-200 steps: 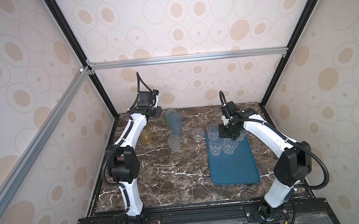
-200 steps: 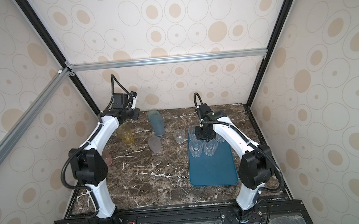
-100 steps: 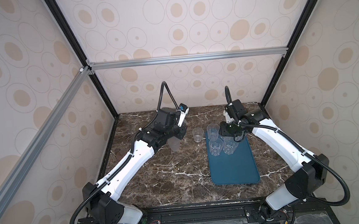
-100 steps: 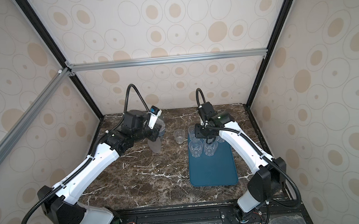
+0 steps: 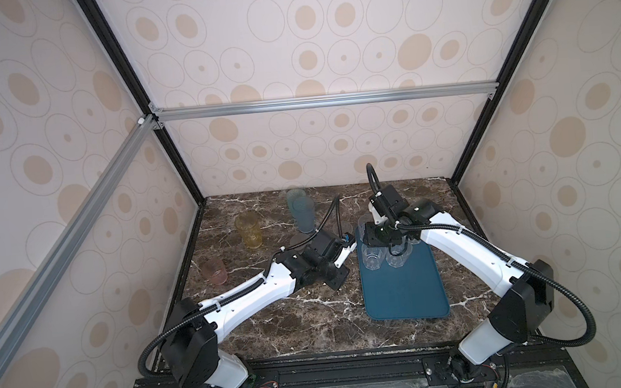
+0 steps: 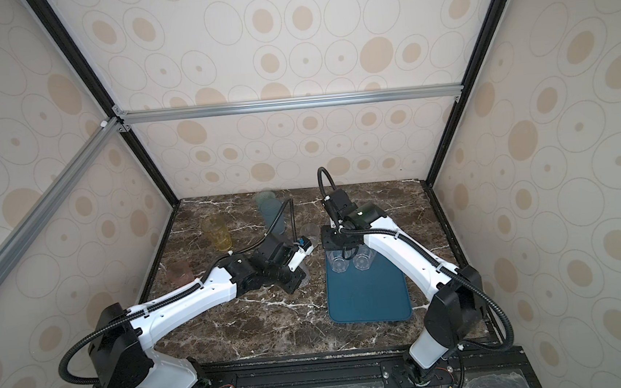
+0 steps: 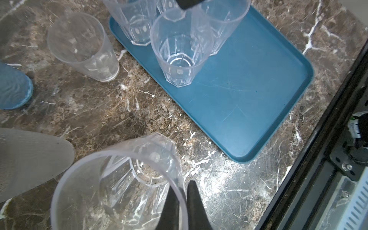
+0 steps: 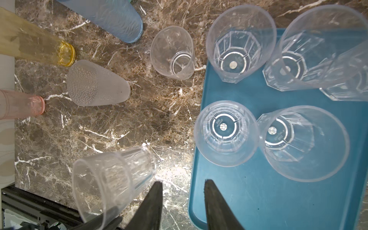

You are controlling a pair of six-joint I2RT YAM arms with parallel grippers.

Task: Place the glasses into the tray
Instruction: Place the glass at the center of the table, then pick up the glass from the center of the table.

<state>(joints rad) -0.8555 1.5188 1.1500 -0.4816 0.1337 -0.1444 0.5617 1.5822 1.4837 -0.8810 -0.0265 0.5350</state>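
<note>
Half the tray (image 5: 404, 293) bare (near end)

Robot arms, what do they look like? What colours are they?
Both the left arm and the right arm have smooth white shells with chunky black joints. A bendy, ribbed black cable loops along each. The left tool and right tool each end in two dark, pointed fingers.

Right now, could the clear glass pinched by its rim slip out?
Possibly. The left gripper grips the clear glass by one thin, smooth-looking wall, so it may pivot or slip. Its thin walls suggest it is light, which should help.
</note>
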